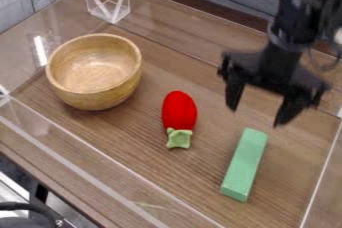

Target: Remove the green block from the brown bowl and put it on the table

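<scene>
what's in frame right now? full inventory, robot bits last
bowl: 1, light brown wood, left side of table, nothing inside
toy vegetable: 1, red with small green stem, centre, lying on table right of bowl
block: 1, mint green, flat on table at front right, clear of pincer
table: 1, brown wood grain
acrylic walls: clear, around table edges
arm: 1, black, upper right
pincer: 1, black, open, raised above block, holding nothing
</scene>
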Motion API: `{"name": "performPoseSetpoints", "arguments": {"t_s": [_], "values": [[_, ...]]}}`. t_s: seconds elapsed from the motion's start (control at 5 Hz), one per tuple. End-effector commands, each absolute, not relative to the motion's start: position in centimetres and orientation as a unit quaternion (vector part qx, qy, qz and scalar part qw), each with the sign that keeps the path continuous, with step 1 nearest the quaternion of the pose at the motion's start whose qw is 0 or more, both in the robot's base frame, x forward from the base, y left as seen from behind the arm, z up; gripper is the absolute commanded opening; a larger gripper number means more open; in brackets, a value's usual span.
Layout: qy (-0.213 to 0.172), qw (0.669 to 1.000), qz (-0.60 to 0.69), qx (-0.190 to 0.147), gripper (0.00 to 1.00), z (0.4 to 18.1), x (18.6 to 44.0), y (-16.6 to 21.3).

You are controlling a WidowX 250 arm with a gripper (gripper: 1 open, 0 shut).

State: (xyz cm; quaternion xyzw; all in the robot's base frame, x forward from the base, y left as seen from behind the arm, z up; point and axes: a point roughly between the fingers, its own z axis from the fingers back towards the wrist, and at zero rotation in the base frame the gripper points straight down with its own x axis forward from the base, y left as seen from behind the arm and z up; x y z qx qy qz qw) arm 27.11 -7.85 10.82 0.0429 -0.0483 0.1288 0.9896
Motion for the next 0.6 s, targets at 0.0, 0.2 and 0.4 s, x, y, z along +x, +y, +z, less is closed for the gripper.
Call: {"name": "performPoseSetpoints", "arguments": {"t_s": [0.0, 0.2, 0.4], "values": [[-0.088, 0.981, 0.174, 0.023, 1.0, 15.3, 28.7, -5.0], [-0.1, 0.972, 0.209, 0.027, 1.0, 16.5, 30.1, -2.2], [-0.112, 0.976, 0.184, 0.022, 1.0, 15.3, 31.0, -2.4]]}}
